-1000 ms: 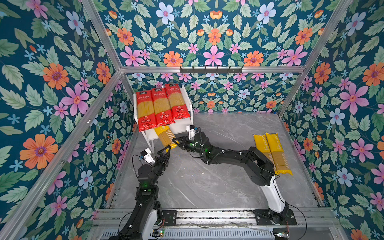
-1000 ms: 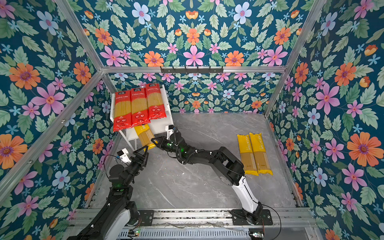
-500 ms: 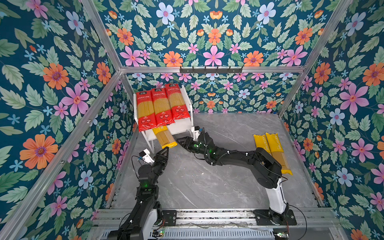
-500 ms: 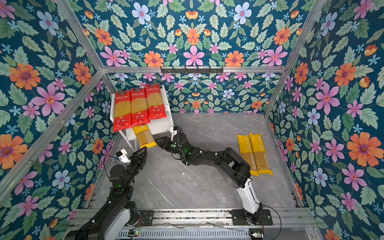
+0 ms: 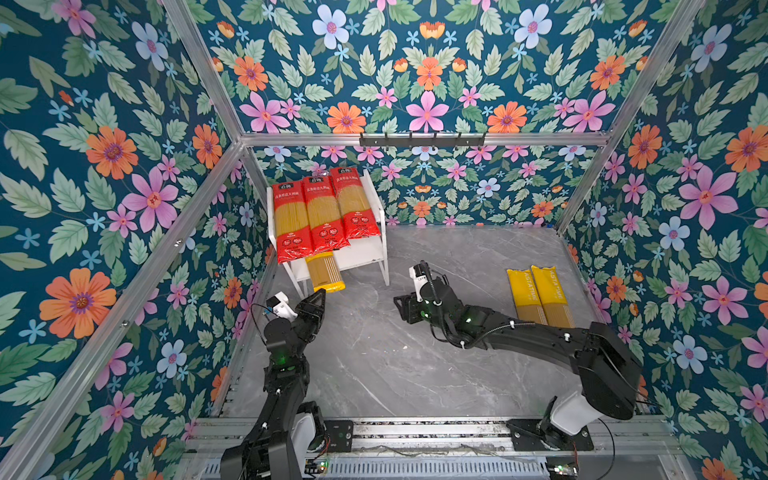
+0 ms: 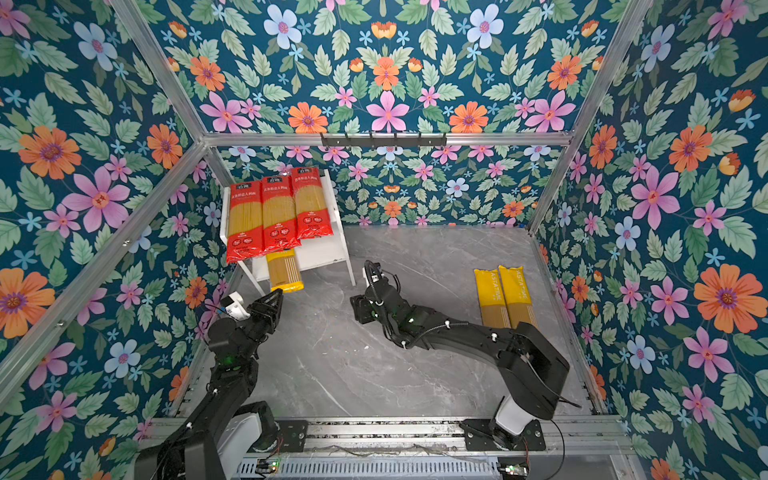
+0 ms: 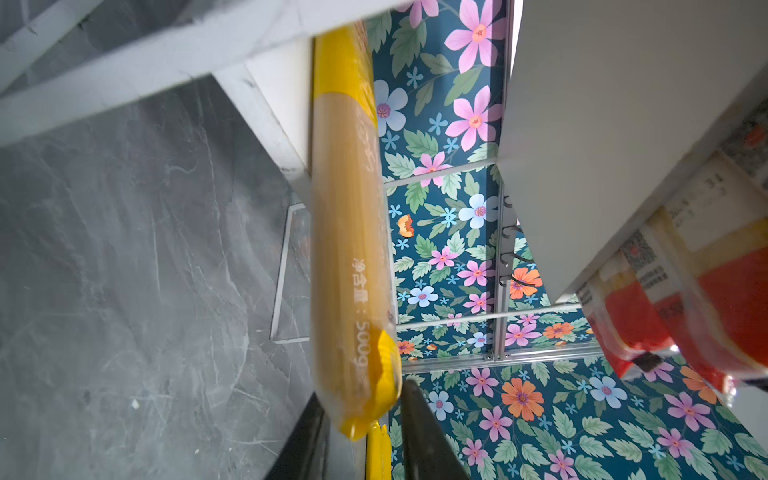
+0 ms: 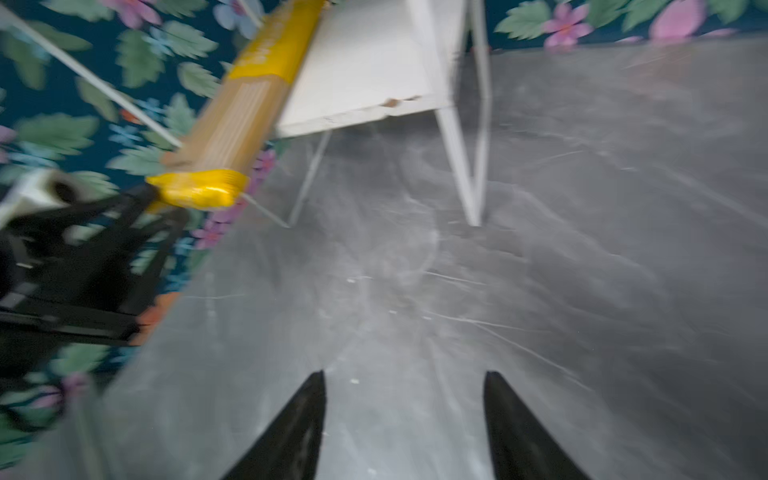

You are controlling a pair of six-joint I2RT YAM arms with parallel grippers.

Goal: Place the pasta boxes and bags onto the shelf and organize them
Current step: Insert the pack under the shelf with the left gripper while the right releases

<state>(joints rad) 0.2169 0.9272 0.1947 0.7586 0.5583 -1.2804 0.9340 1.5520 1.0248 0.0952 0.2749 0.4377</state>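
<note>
A floral-walled work cell seen from above, with a grey marble-look table and my two black arms reaching in from the near edge.

The white two-tier shelf stands in the far left corner. Three red-ended spaghetti bags lie side by side across its top board, and their near ends hang over the front edge.

On the lower tier, toward the shelf's left side, lies one yellow-ended bag. Its far part is hidden under the red bags. Its near yellow end sticks out past the front of the board, off the table.

My left end effector points up at that protruding end. In the left wrist view the bag's yellow tip sits between my two black fingers, which are parted on either side, and I am not grasping the yellow-ended bag.

My right end effector hovers over the middle of the table, in front of the shelf and apart from it. In the blurred right wrist view its fingers are spread wide with only bare table between them, so it is released.

Two more yellow bags lie flat and touching, side by side, on the table near the right wall.
</note>
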